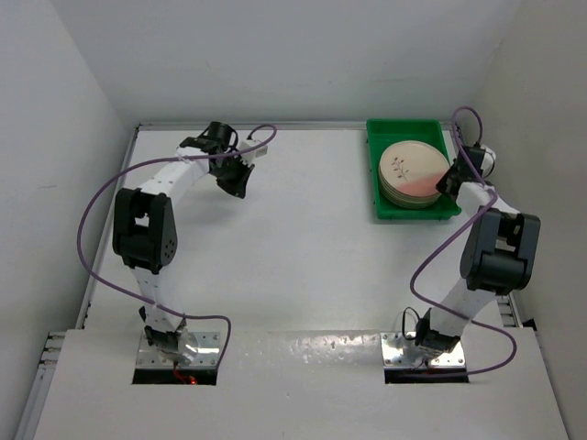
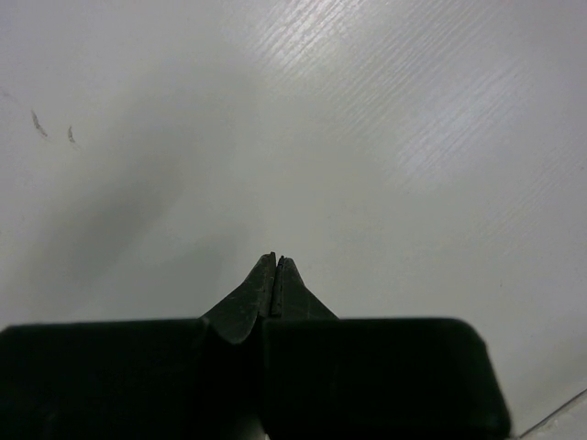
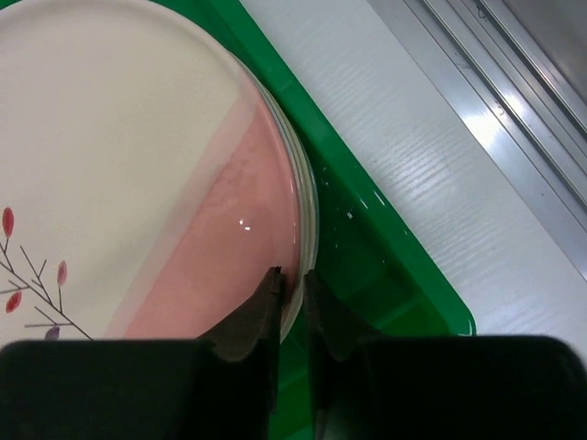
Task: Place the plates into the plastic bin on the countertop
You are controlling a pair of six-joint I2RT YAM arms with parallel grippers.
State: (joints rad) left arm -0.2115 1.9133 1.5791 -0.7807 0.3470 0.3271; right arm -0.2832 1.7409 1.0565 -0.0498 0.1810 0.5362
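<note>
Lab rig: white-walled enclosure point(image 1: 275, 55), bolted robot arms point(image 1: 142, 229)

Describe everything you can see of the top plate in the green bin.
The top plate is round, glossy, ceramic-looking cream, with a dark sprig bearing small red leaves and a pink segment. It lies flat atop a stack of plates inside the plastic bin on the far-right countertop. The right gripper has its fingers straddling the pink rim.
</note>
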